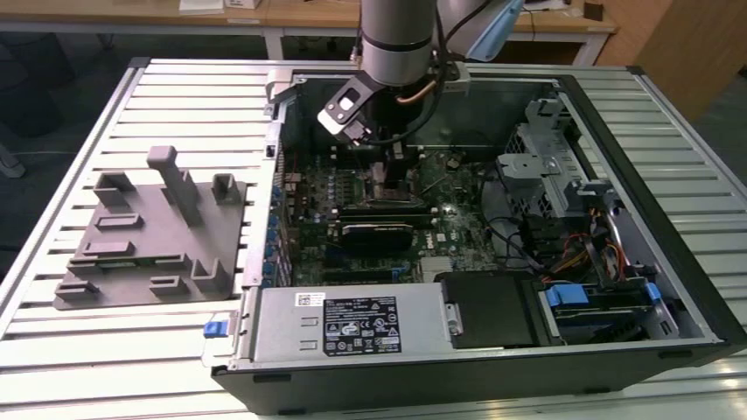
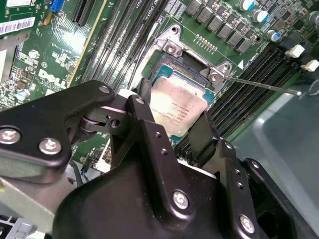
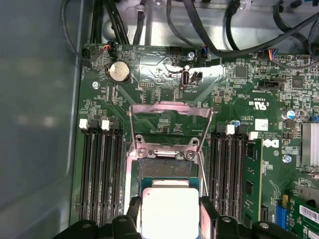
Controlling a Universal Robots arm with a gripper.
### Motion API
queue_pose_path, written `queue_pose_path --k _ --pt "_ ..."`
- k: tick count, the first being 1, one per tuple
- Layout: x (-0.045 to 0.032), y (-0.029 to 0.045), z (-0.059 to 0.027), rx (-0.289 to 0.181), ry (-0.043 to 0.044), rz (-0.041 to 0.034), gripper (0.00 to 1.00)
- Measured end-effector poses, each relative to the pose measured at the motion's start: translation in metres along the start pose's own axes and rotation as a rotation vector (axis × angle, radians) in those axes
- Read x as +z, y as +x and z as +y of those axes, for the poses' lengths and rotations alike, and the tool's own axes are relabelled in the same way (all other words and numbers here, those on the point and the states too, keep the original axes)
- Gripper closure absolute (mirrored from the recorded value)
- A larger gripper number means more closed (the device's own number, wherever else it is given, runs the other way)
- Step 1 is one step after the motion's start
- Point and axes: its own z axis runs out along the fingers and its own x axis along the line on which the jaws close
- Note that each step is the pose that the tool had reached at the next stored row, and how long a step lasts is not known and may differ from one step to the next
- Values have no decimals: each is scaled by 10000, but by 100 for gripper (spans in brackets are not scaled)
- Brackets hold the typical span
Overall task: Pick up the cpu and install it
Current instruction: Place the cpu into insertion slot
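Slatted metal worktop [image 1: 70, 350] carries an open computer case [image 1: 467, 376], with a grey fixture block [image 1: 152, 254] by the worktop's edge at the exterior view's left. Along the case's near wall lies the power supply [image 1: 350, 324], and beyond it the motherboard [image 3: 99, 104]. Over its socket [image 3: 164, 168] the gripper [image 1: 391, 179] pinches the cpu [image 3: 170, 216] by two opposite edges, the load plate [image 3: 169, 117] raised behind. The chip seems low in the socket, though whether it is seated I cannot tell. Wooden desks [image 1: 303, 13] stand farthest back.
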Motion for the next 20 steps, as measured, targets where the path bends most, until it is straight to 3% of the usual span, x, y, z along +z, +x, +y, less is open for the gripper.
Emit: queue_pose_path --k 14,20 --pt "211 2 18 102 -1 -5 46" --pt "246 4 22 63 -1 -2 46"
